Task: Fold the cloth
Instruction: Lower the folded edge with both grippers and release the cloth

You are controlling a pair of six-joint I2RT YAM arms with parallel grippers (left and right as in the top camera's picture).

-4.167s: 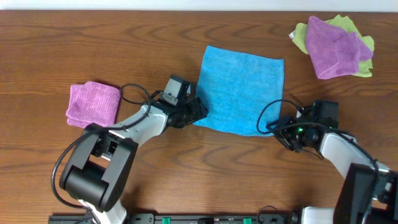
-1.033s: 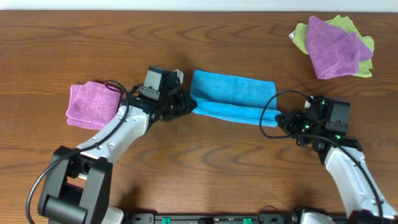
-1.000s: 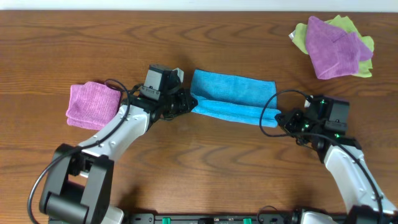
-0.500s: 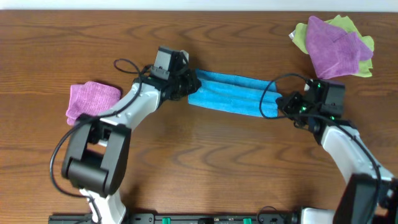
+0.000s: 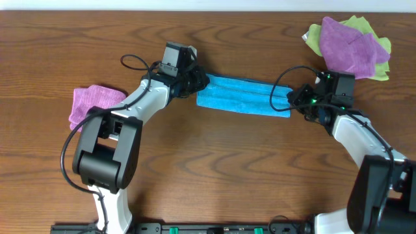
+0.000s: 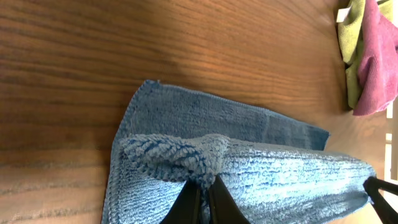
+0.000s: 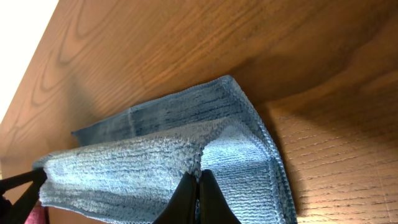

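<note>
The turquoise cloth [image 5: 242, 95] lies doubled over into a long narrow strip across the middle of the table. At its left end my left gripper [image 5: 198, 84] is shut on a bunched corner of the upper layer [image 6: 202, 180]. At the right end my right gripper [image 5: 292, 99] is shut on the edge of the upper layer [image 7: 199, 175]. In both wrist views the held layer hangs over a lower layer that rests flat on the wood, and the far edge of that lower layer [image 6: 205, 109] still shows beyond the fold.
A folded purple cloth [image 5: 94, 104] lies at the left beside my left arm. At the back right a purple cloth [image 5: 351, 49] sits on a lime-green cloth [image 5: 364, 27], close behind my right gripper. The table's far edge runs along the top of the overhead view.
Both grippers have carried the near edge of the cloth away from me, over the far half. The strip has grown narrower.
</note>
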